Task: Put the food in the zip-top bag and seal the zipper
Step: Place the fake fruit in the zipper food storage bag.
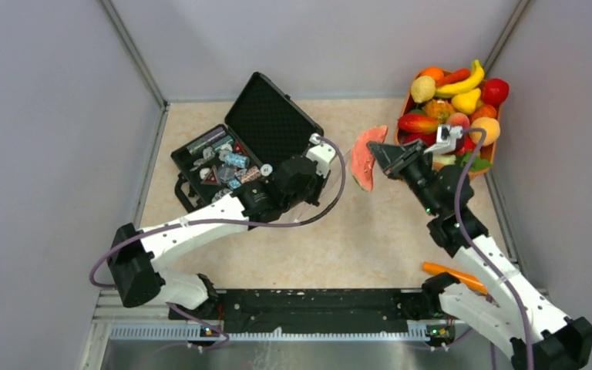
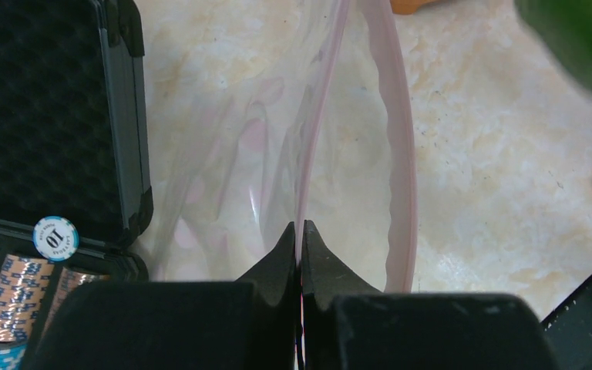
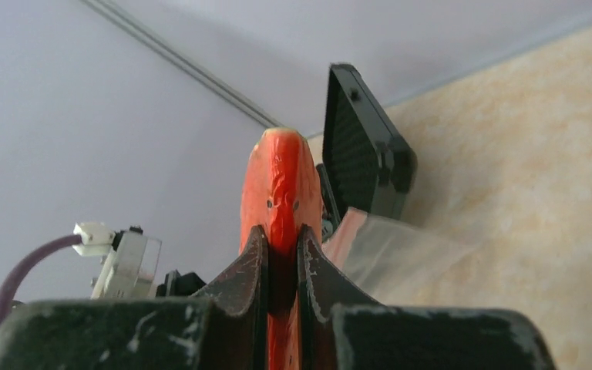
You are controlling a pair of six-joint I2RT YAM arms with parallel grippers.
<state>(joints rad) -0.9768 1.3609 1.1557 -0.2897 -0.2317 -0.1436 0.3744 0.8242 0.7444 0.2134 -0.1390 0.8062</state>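
My left gripper [image 2: 301,227] is shut on the mouth edge of the clear zip-top bag [image 2: 277,146], pinching one side of the pink-red zipper strip. The other side of the strip [image 2: 402,154] bows away, so the mouth stands open. In the top view this gripper [image 1: 302,185] sits beside the black case. My right gripper [image 3: 281,231] is shut on a red watermelon-like slice [image 3: 281,181], held in the air right of the bag [image 3: 401,247]. The slice [image 1: 364,158] and right gripper [image 1: 383,158] also show from above. The other food [image 1: 451,104] is piled at the back right.
An open black case [image 1: 239,150] with chips and small wrapped items lies at the back left, right against the bag; its lid [image 2: 46,108] shows in the left wrist view. An orange dish [image 1: 487,158] holds the food pile. An orange stick [image 1: 453,275] lies by the right arm.
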